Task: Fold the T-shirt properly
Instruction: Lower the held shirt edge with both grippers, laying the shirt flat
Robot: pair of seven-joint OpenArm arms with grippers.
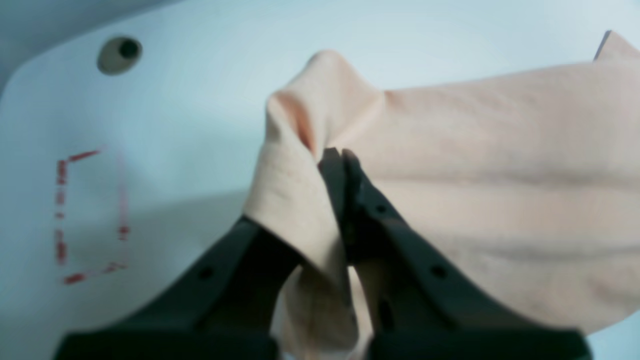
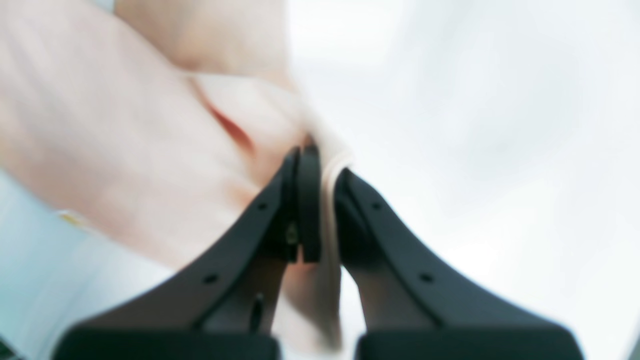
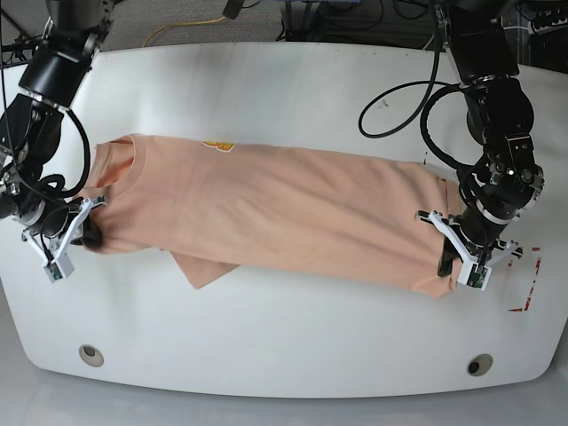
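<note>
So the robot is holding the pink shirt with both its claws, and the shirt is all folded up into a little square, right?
Not quite. Both claws do hold it: the left gripper and the right gripper are each shut on the T-shirt. But it isn't a little square. The base view shows it stretched out long above the table, with one sleeve sticking out below.

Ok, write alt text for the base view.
A peach T-shirt is held stretched above a white table, pinched at each end by a robot gripper: the right gripper at the collar end, the left gripper at the hem end. A sleeve pokes out along the near edge.
</note>
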